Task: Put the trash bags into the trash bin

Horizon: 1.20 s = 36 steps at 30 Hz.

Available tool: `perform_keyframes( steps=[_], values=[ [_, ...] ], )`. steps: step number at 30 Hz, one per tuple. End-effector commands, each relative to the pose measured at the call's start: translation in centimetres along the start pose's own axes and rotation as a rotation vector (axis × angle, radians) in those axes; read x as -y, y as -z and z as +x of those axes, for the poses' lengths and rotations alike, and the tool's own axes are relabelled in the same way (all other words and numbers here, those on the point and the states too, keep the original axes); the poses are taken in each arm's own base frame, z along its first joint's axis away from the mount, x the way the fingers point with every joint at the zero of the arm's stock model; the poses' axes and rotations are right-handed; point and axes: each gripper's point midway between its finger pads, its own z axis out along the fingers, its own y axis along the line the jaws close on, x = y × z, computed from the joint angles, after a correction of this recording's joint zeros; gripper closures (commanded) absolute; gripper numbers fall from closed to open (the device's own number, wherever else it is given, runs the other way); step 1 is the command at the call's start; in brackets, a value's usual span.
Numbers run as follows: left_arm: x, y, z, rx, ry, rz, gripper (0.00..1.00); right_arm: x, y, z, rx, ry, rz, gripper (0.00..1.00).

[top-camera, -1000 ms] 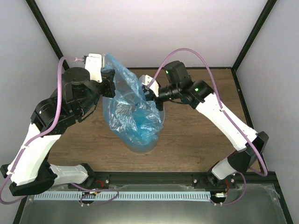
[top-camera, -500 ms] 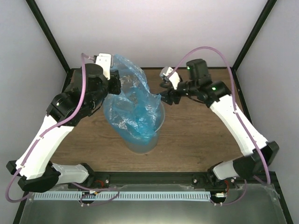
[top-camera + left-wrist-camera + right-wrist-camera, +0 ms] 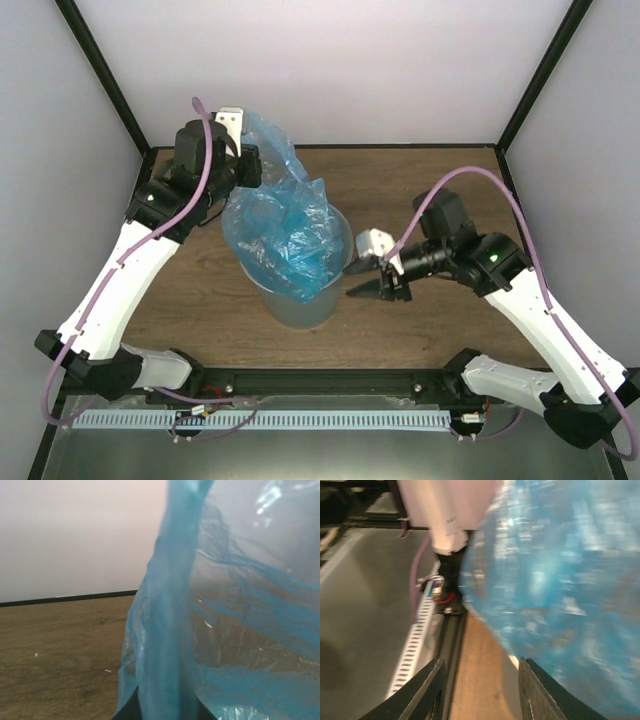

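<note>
Hanging from the left hand (image 3: 248, 165), which is closed on its gathered top edge at 11 o'clock of the trash bin (image 3: 300, 312), the trash bag (image 3: 285, 230) sags into the bin's mouth and bulges above the rim. The right hand (image 3: 363, 281), fingers spread and empty, is close beside the bin at 3 o'clock, over the worktop (image 3: 430, 190).

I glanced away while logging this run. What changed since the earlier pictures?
The right gripper came away from the trash bag, drew back and swung toward the near side; it is now open beside the trash bin. The left gripper kept its pinch on the bag, which stayed hanging into the bin.
</note>
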Motion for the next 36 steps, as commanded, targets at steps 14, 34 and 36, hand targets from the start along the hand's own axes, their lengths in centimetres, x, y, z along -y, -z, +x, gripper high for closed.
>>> perform_keyframes(
  steps=[14, 34, 36],
  values=[
    [1.3, 0.6, -0.2, 0.014, 0.069, 0.096, 0.96, 3.3, -6.2, -1.9, -0.028, -0.018, 0.118, 0.65],
    [1.6, 2.7, 6.4, -0.014, 0.192, 0.234, 0.96, 2.1, -2.2, -2.3, -0.01, 0.08, 0.161, 0.31],
    [2.6, 2.3, 6.1, -0.008, 0.217, 0.278, 0.96, 1.2, -1.5, -2.6, -0.011, 0.087, 0.136, 0.29]
  ],
)
